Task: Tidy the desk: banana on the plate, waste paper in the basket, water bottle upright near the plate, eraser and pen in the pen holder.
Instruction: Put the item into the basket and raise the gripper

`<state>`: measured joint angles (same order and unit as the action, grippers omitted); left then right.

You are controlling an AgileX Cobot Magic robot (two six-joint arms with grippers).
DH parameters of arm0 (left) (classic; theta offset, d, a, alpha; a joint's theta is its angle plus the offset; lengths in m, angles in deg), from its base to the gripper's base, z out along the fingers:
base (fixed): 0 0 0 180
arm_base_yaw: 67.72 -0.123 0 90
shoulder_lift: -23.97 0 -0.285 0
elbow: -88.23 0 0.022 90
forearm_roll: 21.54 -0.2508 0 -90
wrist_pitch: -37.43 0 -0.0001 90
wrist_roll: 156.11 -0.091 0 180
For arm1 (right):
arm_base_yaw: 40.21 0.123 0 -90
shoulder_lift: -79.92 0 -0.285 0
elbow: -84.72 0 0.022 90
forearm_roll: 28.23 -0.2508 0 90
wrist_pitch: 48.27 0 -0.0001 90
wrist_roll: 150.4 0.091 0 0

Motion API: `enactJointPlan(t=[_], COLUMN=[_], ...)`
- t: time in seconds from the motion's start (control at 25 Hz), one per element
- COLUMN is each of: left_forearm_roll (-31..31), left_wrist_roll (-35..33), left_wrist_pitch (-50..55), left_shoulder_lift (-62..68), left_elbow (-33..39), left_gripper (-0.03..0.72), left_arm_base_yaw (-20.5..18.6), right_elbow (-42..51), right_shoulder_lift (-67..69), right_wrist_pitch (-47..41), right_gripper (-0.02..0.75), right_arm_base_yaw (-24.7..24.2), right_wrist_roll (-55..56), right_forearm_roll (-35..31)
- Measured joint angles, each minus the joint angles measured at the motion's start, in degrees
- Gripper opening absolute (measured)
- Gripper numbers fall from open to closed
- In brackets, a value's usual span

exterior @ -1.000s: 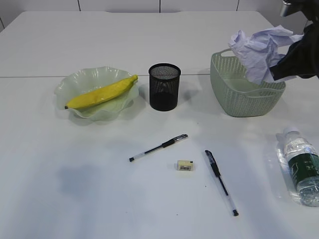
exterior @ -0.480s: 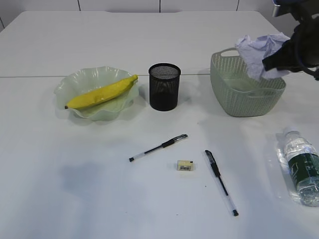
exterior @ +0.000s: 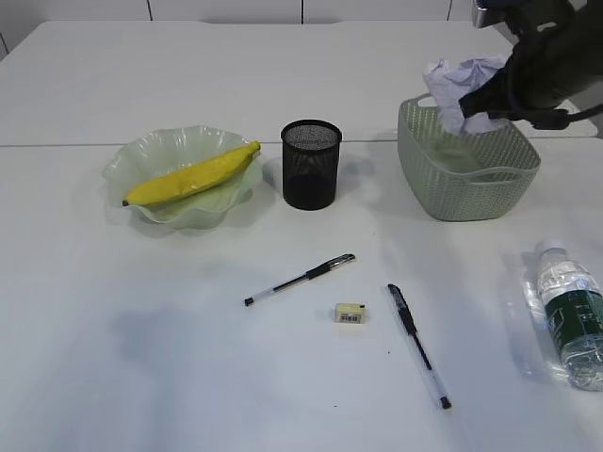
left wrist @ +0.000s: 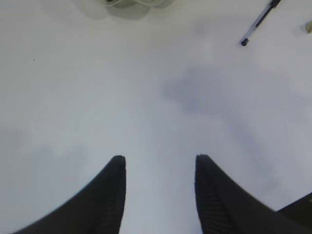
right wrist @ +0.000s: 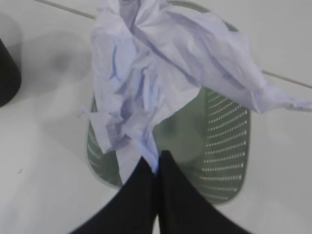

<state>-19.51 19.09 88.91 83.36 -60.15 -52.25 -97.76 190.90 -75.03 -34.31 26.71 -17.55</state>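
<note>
Holding the waste paper (exterior: 459, 87) pinched between its pressed-together jaws, your right gripper (right wrist: 157, 161) hangs above the green basket (exterior: 467, 193) at the far right of the desk. What matters for your release is this: the paper hangs from the fingertips straight over the basket's open mouth. In the right wrist view the basket sits directly beneath the crumpled sheet, with part of the sheet spreading past the far rim toward the bare desk. By my reading, letting go a little lower would keep the loose flaps from catching on the rim or tipping outside.

The paper is a pale lilac-white sheet, loosely crumpled, wide and floppy rather than balled tight, so expect it to drift rather than fall straight.

Your left gripper (left wrist: 160, 168) hovers over empty white desk with its jaws spread and nothing between them; one pen's tip (left wrist: 258, 19) shows at the upper right of its view.

As for what remains, the banana (exterior: 193, 175) already lies on the plate (exterior: 127, 160). Two pens (exterior: 300, 279) and the eraser (exterior: 350, 313) lie near the middle in front of the black mesh pen holder (exterior: 311, 165), and the water bottle (exterior: 571, 315) lies on its side at the right edge, nearer your right arm.
</note>
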Motion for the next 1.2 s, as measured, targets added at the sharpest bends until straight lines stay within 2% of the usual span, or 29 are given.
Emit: enactJointPlan(t=[0.36,0.76,1.08,1.2], left_forearm_roll=[-0.13,-0.13,-0.13,-0.13], left_wrist_roll=[0.0,0.0,0.0,0.0], left_wrist_pitch=[0.0,0.0,0.0,0.0], left_shoulder_lift=[0.0,0.0,0.0,0.0], left_elbow=[0.0,0.0,0.0,0.0], left_gripper=[0.328,0.328,0.328,0.328], left_arm_base_yaw=[0.0,0.0,0.0,0.0], right_elbow=[-5.58,-5.68,-5.68,-5.68], right_shoulder_lift=[6.82,8.81,8.81,8.81], right_wrist_pitch=[1.32,5.03,4.19,2.78], right_gripper=[-0.015,-0.015,-0.015,0.013], right_arm_base_yaw=[-2.32,-2.65,-2.65,-2.65], right_wrist_roll=[1.43,1.53,1.53,1.53], right_forearm_roll=[0.42,1.05,1.05,1.05])
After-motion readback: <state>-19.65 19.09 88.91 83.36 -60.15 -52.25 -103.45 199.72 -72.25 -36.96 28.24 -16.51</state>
